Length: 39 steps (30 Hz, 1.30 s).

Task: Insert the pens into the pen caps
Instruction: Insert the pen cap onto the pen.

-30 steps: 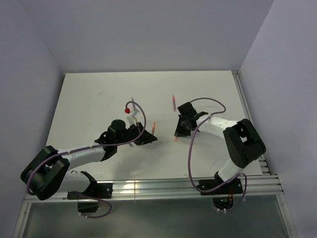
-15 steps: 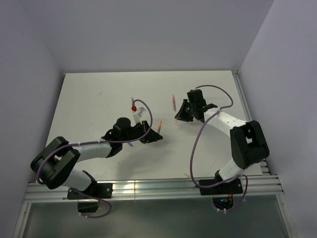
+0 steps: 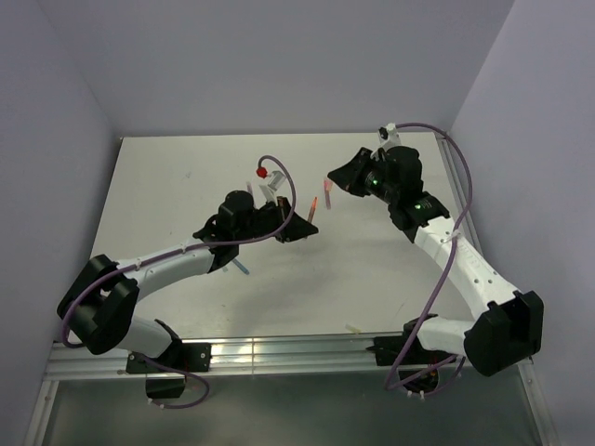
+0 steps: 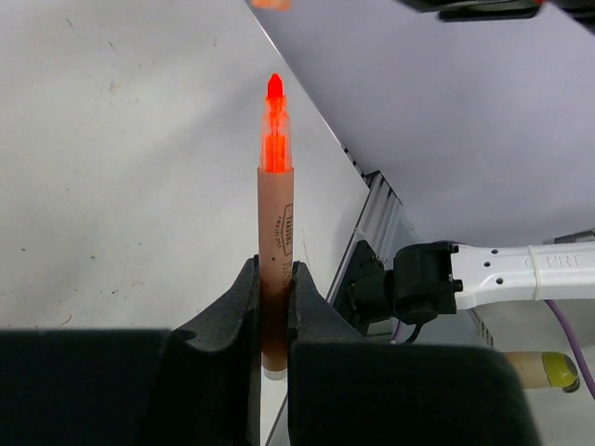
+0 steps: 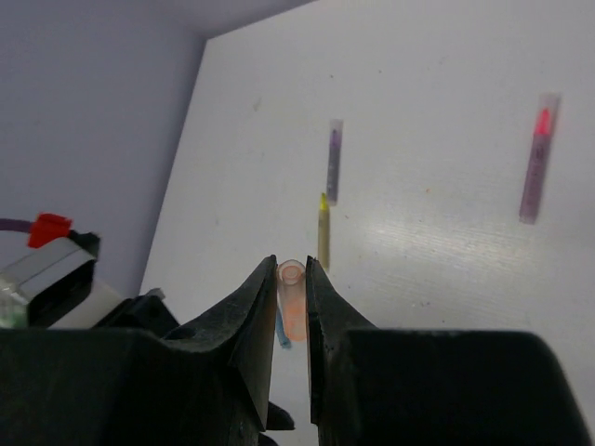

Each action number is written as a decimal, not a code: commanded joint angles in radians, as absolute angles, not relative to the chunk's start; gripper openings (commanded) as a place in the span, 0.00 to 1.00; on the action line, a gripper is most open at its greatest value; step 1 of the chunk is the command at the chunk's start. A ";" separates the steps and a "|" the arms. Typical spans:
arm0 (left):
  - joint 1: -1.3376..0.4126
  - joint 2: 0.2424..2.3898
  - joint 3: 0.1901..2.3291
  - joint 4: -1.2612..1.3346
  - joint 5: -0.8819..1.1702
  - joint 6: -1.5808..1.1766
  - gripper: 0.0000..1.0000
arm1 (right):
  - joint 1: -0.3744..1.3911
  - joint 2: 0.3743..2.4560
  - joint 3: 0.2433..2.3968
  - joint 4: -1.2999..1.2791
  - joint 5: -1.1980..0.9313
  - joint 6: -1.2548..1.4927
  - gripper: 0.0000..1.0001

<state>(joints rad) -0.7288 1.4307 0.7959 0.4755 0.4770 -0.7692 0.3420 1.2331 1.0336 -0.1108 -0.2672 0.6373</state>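
Your table looks matt white, lightly speckled and scuffed. The left claw and right claw are matt black plastic. The pen has a dull papery barrel and glossy translucent orange tip; the cap is smooth translucent plastic.

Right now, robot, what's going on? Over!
Left gripper shut on orange pen, tip bare. Right gripper shut on orange cap. Pen and cap apart, not yet joined. Nothing seen between them.

Gap between left gripper and right gripper is taken up by held orange pen and cap; tabletop beneath is clear of purple pen, yellow pen, blue pen.
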 commanded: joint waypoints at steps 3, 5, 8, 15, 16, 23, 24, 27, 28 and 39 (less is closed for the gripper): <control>-0.733 1.407 0.841 0.453 0.508 -0.746 0.00 | 0.336 1.193 1.086 -0.055 -0.317 0.647 0.00; -0.733 1.397 0.844 0.442 0.506 -0.735 0.00 | 0.336 1.186 1.086 -0.048 -0.325 0.652 0.00; -0.733 1.391 0.848 0.434 0.515 -0.721 0.00 | 0.336 1.175 1.081 -0.035 -0.340 0.655 0.00; -0.733 1.391 0.850 0.439 0.526 -0.716 0.00 | 0.341 1.169 1.075 -0.014 -0.393 0.661 0.00; -0.733 1.393 0.850 0.439 0.525 -0.715 0.00 | 0.344 1.169 1.075 -0.014 -0.394 0.660 0.00; -0.733 1.391 0.857 0.439 0.526 -0.710 0.00 | 0.376 1.181 1.075 -0.020 -0.383 0.649 0.00; -0.733 1.390 0.856 0.442 0.528 -0.710 0.00 | 0.379 1.186 1.075 -0.021 -0.380 0.647 0.00; -0.733 1.382 0.857 0.440 0.528 -0.707 0.00 | 0.388 1.201 1.080 -0.021 -0.388 0.650 0.00; -0.733 1.379 0.859 0.431 0.523 -0.703 0.00 | 0.388 1.204 1.080 -0.020 -0.391 0.653 0.00; -0.733 1.367 0.864 0.417 0.506 -0.689 0.00 | 0.402 1.220 1.080 -0.025 -0.402 0.653 0.00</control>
